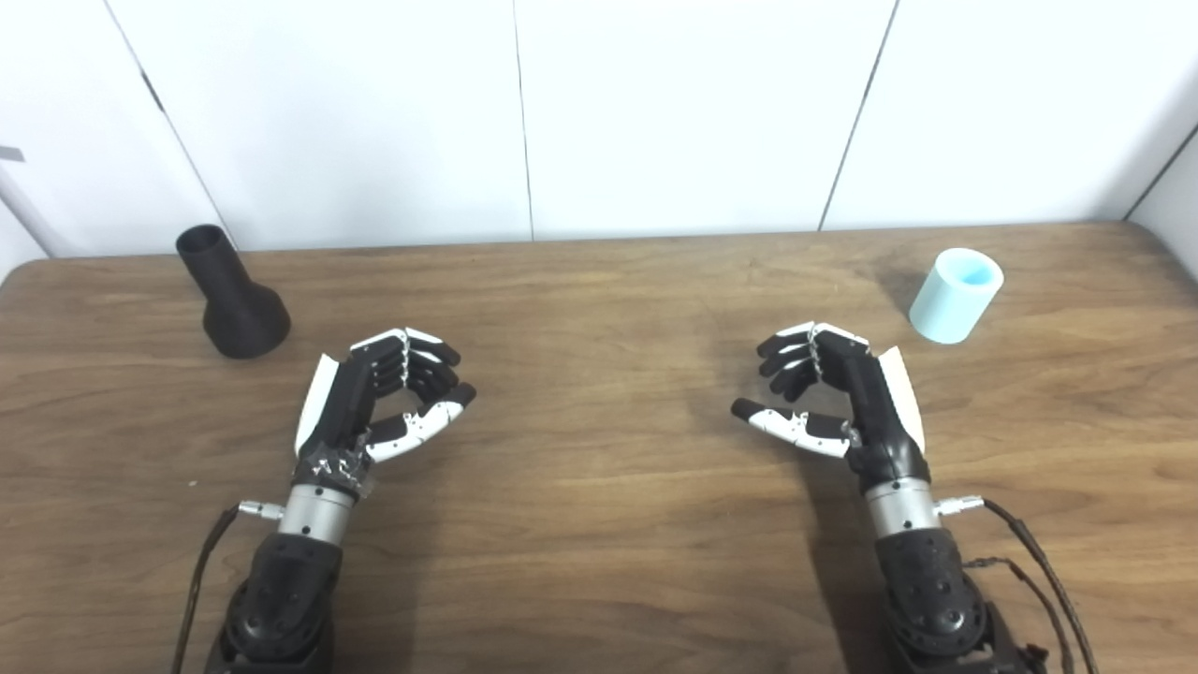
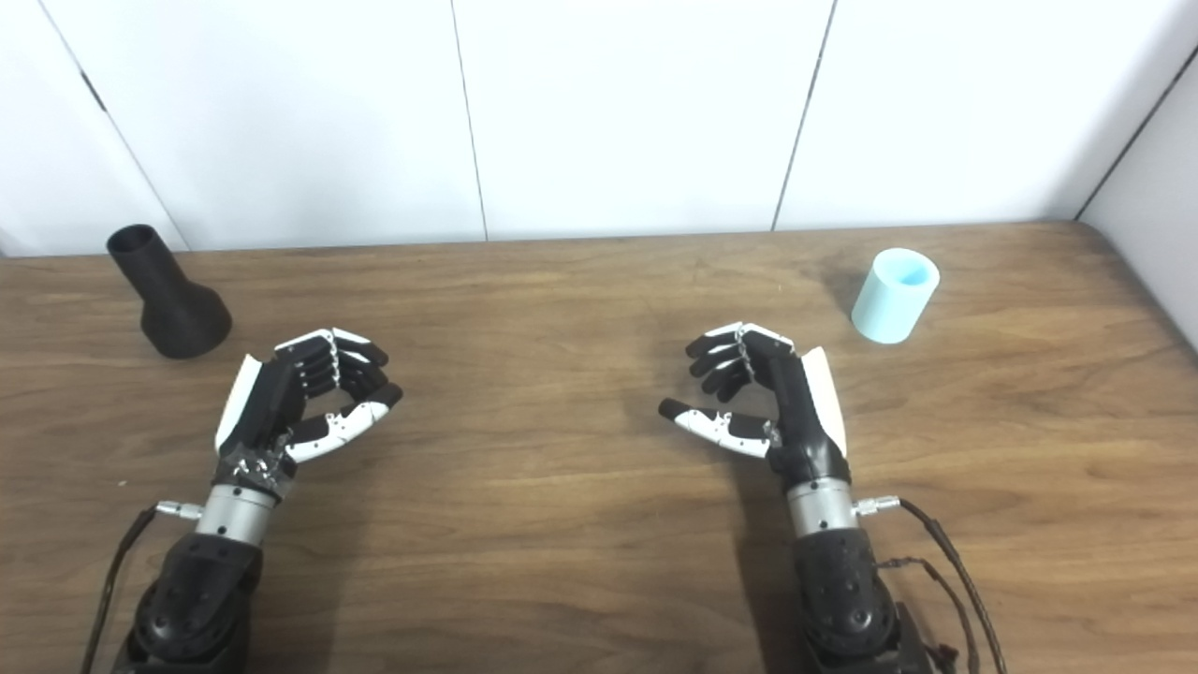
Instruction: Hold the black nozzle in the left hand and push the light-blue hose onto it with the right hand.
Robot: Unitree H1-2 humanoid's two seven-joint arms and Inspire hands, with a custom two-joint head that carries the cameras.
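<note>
The black nozzle (image 1: pixel 233 297) stands upright on its wide base at the far left of the wooden table, narrow neck up. The light-blue hose piece (image 1: pixel 956 295), a short open cylinder, stands upright at the far right. My left hand (image 1: pixel 379 398) hovers over the table to the right of and nearer than the nozzle, fingers curled but apart, holding nothing. My right hand (image 1: pixel 828 398) hovers to the left of and nearer than the hose, also open and empty. Both palms face inward.
The wooden table (image 1: pixel 599 524) runs to a white panelled wall (image 1: pixel 599 112) at the back. Its right edge shows near the hose in the right eye view (image 2: pixel 1146 281). Cables hang by both wrists.
</note>
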